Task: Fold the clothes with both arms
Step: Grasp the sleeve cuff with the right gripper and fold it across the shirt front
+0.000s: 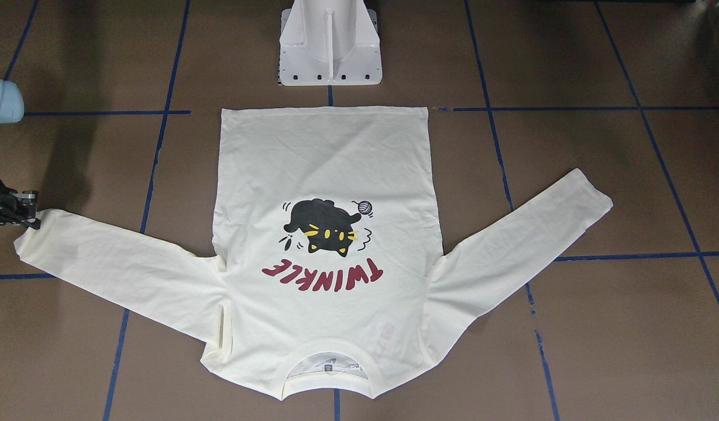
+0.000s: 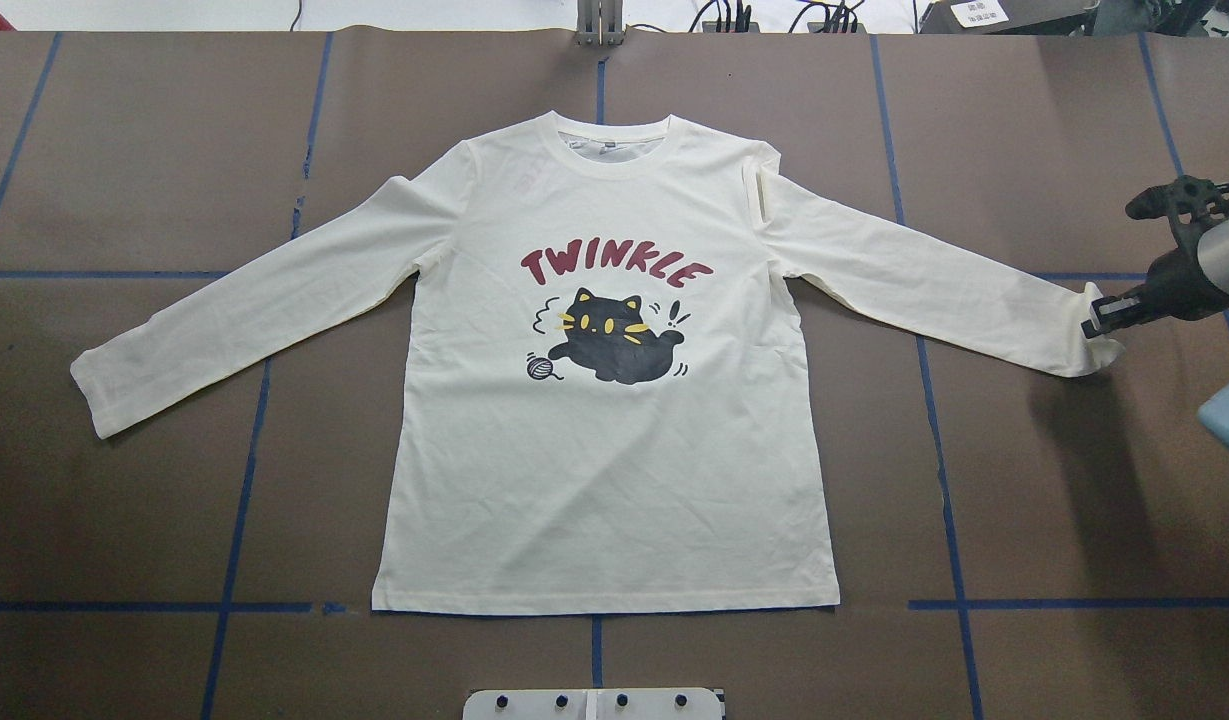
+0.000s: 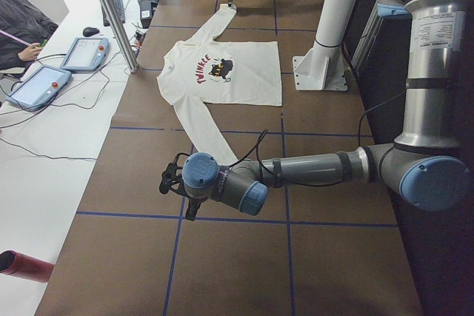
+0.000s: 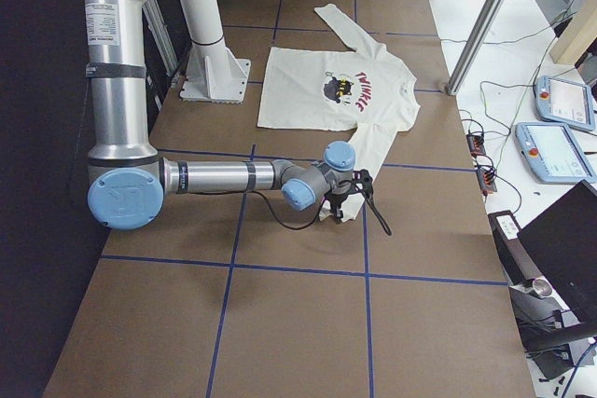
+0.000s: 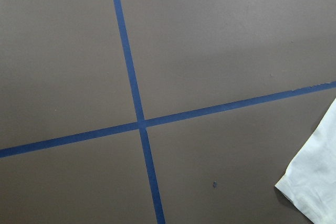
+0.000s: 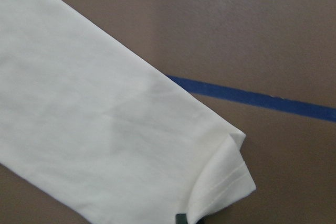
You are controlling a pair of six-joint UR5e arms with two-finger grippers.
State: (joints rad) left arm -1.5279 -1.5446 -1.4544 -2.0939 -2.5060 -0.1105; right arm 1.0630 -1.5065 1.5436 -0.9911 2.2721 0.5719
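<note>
Overhead exterior: the T-shirt (image 2: 614, 480) lies flat on the brown table (image 2: 1024, 480), print side up, collar at the far edge, hem toward the white pedestal (image 1: 330, 47). Both sleeves are spread out, cuffs angled back toward the robot. There's a small fold at the shoulder seam on the robot's right.

On that side the right gripper (image 2: 1102, 322) sits at the right-side cuff (image 2: 1096, 352), fingers together on the cuff edge, with the corner curled up around them. The right wrist cam agrees: corner folded over, one dark fingertip (image 6: 181, 219) just showing at the bottom edge.

The left gripper (image 3: 190, 211) shows only in the left side view, well up over bare table just beside the left-side cuff (image 5: 315, 187). Apart or together: can't tell. The left wrist cam sees a blue tape (image 5: 131, 82) cross, with only that cuff's corner at lower right.
</note>
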